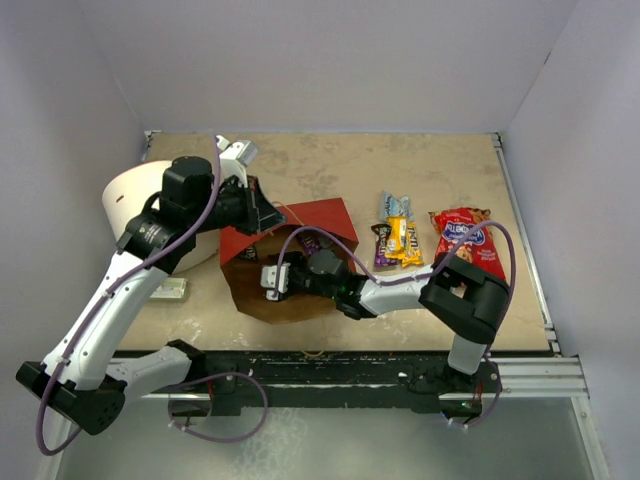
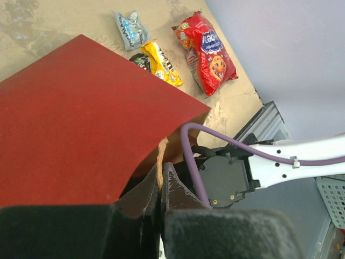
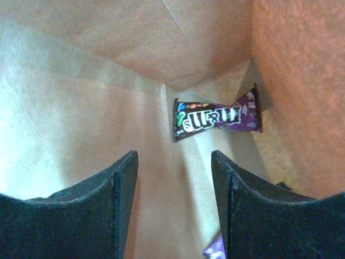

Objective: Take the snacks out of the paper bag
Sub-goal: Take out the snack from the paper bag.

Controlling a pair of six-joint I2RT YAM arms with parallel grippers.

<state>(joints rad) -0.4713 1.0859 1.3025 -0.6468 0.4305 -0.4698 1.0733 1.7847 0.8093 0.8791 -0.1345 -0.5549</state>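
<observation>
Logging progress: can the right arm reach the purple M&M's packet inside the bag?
Likely yes: the right claw sits open inside the paper bag, nothing between it and the purple M&M's packet.

Bench [image 1: 330, 165]: beige top, mottled and stained, enclosed by plain pale walls at the back [image 1: 330, 60], left [image 1: 50, 110] and right [image 1: 595, 150]. A metal rail [image 1: 528, 250] runs along the bench's right edge, a second rail [image 1: 540, 372] along its near edge, with a grey glossy surface [image 1: 330, 445] below. Lighting is even and diffuse.
</observation>
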